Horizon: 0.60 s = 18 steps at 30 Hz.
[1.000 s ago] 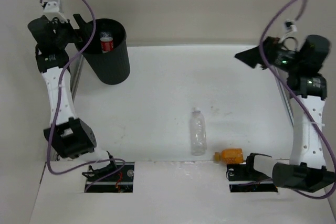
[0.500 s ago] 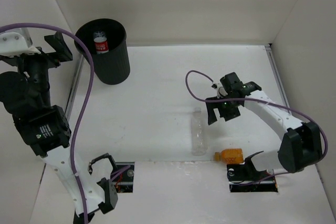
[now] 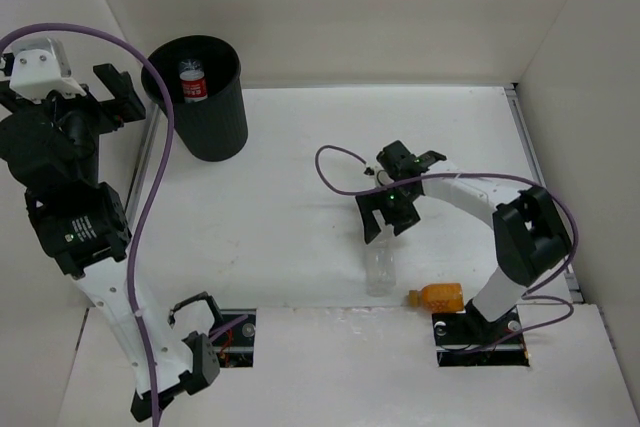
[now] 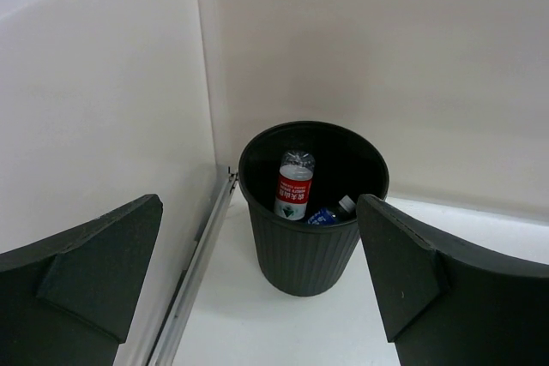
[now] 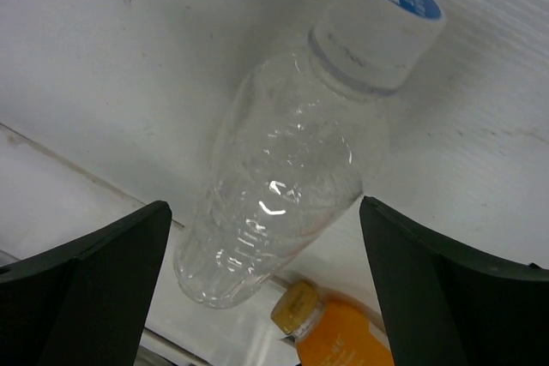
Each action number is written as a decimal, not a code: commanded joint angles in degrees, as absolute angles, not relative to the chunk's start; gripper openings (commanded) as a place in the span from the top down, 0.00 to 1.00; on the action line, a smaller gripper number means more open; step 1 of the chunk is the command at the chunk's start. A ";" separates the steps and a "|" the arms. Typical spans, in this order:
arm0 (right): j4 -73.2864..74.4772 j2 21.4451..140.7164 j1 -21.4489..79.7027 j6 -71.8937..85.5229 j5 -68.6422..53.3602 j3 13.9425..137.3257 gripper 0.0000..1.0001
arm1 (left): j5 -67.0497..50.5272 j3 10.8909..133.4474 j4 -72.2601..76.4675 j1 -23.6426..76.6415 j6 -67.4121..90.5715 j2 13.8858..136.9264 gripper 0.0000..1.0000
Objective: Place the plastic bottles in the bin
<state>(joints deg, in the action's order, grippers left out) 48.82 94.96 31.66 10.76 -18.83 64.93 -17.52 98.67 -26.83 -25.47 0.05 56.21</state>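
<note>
I am hovering my right gripper over the white table, its two dark fingers spread wide and gripping nothing. Between them in the wrist view is lying the plain clear plastic bottle with a white cap, on its side, with a gap showing between it and each finger. From above, my gripper is sitting over the cap end of that bottle. The stubby orange plastic bottle is lying on its side just beside the clear bottle's base, close to the table's near edge. I am holding my left gripper raised beside the tall round black plastic bin in the far left corner, its fingers also spread apart and empty. Inside the bin, a red-labelled clear plastic bottle is leaning against the wall, and a blue-labelled bottle is lying lower down next to it.
</note>
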 commanded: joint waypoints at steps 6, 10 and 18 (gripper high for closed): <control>43.07 102.65 32.47 8.53 -17.41 67.41 0.37 | -19.60 100.28 -25.93 -24.74 0.70 56.07 0.00; 44.73 103.19 31.16 7.91 -16.52 73.63 0.82 | -21.96 98.98 -29.96 -21.86 1.05 56.78 0.00; 46.68 100.46 21.60 8.52 -26.25 106.38 1.00 | -38.48 82.55 -22.97 1.75 2.02 56.59 0.00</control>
